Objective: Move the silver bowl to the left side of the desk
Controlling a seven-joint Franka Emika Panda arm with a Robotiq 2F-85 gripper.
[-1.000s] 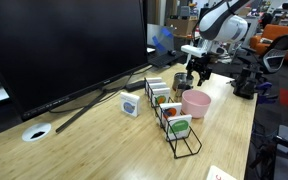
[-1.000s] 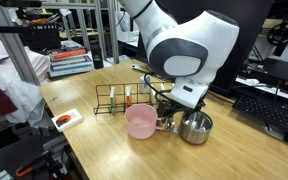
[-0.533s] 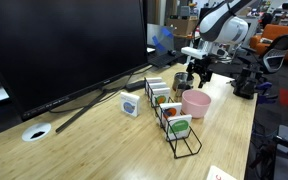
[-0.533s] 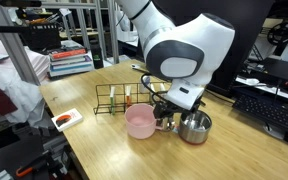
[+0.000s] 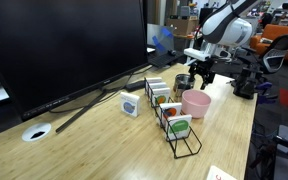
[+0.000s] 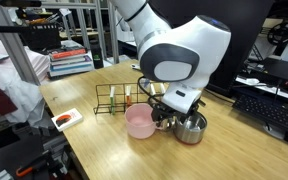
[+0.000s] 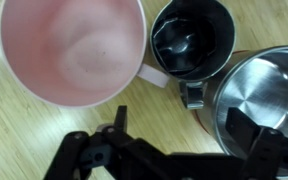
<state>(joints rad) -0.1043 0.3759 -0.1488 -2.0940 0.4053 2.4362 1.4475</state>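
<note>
2 bowls toward far edge of worktop (image 5: 94, 140). Near to far: wire rack (image 5: 179, 128), pink bowl (image 5: 195, 103), then gripper (image 5: 197, 80) low over silver bowl (image 7: 269, 100), just beside pink bowl. Fingers (image 7: 117, 122) apart, nothing clamped. Silver cup (image 7: 192, 38) betw. bowls.

The hand (image 6: 178, 118) is low at the rim of the silver bowl (image 6: 193, 129), just beside the pink bowl (image 6: 140, 122).
</note>
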